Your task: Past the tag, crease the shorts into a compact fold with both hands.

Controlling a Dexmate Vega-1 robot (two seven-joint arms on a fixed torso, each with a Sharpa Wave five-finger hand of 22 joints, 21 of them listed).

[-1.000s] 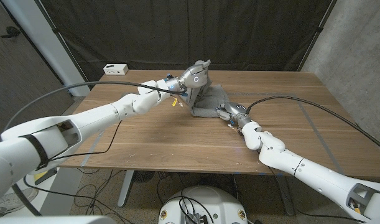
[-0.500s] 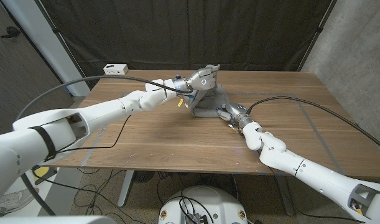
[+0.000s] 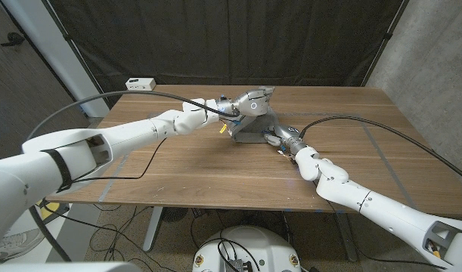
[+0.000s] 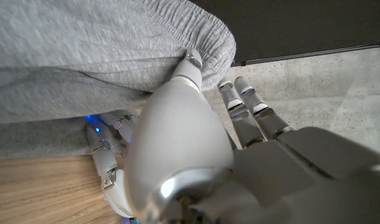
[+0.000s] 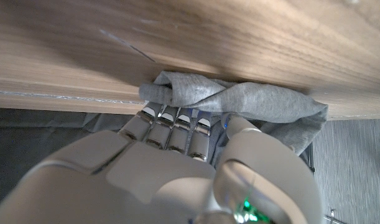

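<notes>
A wooden table (image 3: 215, 162) fills the scene. Near its middle, toward the far side, lies a bunched pair of grey shorts (image 3: 255, 130). The left arm reaches across from the near left; its left hand (image 3: 249, 100) holds an edge of the shorts raised above the pile, thumb pressed into the grey cloth, other fingers behind it. The right hand (image 3: 283, 137) rests at the shorts' right edge, fingers together and curled onto a fold of cloth. A small white box (image 3: 141, 83) sits at the far left edge.

Matt grey, seemingly fleecy cloth shorts (image 4: 96, 56); smooth wooden table (image 3: 215, 170).
</notes>
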